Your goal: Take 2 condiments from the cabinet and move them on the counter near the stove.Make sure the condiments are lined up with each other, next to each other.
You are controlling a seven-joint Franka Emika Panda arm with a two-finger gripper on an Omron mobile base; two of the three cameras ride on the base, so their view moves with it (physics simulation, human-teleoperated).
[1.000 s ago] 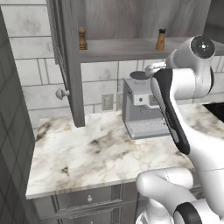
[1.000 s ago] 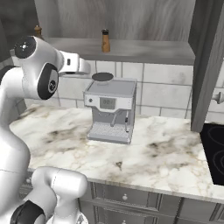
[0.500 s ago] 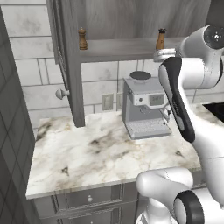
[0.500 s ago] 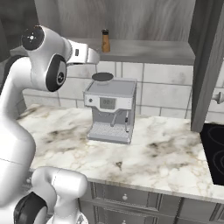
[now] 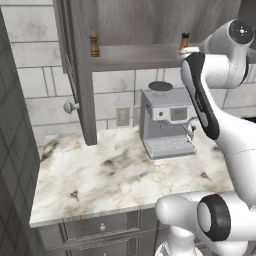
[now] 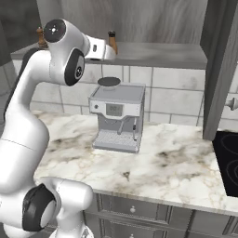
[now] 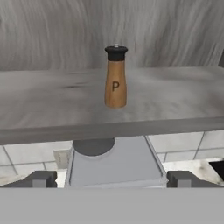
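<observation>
We see the worktop (image 5: 100, 175) as polished, veined marble and the cabinet (image 5: 82, 75) as matt grey wood grain. The lighter shaker (image 7: 115, 78) looks like smooth turned wood with a matt black cap. The espresso machine (image 6: 118, 116) reads as brushed silver metal, the stove (image 6: 228, 160) as glossy black.

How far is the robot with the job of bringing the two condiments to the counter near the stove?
Done: nothing yet; both shakers stand on the cabinet shelf. In hand: the open gripper faces the orange-brown shaker without touching it. Left: grasp it, set it on the counter beside the stove, then fetch the dark brown shaker and line it up alongside.
</observation>
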